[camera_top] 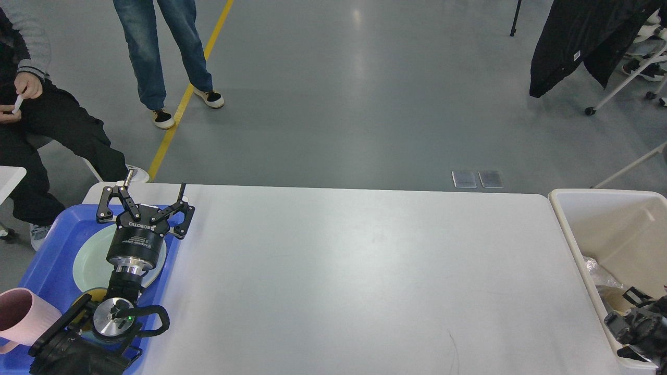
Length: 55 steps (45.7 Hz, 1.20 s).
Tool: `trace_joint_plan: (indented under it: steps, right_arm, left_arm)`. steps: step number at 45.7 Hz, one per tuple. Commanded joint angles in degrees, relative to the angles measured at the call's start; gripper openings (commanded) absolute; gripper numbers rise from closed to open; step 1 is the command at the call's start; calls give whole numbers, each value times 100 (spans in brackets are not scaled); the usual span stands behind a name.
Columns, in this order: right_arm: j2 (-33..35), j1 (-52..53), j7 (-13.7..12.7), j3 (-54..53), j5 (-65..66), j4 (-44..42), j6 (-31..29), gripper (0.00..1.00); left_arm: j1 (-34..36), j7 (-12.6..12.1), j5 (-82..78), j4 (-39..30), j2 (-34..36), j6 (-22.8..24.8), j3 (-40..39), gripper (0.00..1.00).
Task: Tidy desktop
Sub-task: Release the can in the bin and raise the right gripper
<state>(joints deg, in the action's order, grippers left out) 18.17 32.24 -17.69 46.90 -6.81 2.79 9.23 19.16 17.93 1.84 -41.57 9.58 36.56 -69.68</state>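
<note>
Desktop (354,281) fills the centre of the view, with nothing seen lying on it. Left gripper (143,200) hangs over the blue tray (49,260) at the left edge, fingers spread, holding nothing — plate (88,265) and pink cup (23,317) sit in the tray. Right gripper (638,325) is low inside the cream bin (599,224) at right; its fingers cannot be told apart. Judgement: clearing looks finished — next move calls only for opening the right gripper to let the can drop into the bin.

Left arm extends forward from lower left; left claw (144,202) fingers spread wide. Right claw (638,323) low at right edge, state unclear.
</note>
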Motion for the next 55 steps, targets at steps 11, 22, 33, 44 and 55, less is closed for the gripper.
trace_joint_plan:
  steps: [11,22,33,44,55]
  right_arm:
    - [-24,-60,2,-58,-13,55,474,100]
    - [46,142,55,-102,-22,81,465,100]
    - [327,968,423,-1286,-40,221,-263,100]
    - [1092,1846,855,-4529,-48,283,-1644,100]
    - [1355,2023,907,-7034,-48,2399,-1644,100]
  left_arm:
    - [0,0,0,0,0,0,-2,96]
    - [0,0,0,0,0,0,-2,96]
    - [0,0,0,0,0,0,-2,96]
    - [0,0,0,0,0,0,-2,96]
    - [-9,0,0,0,0,0,-2,96]
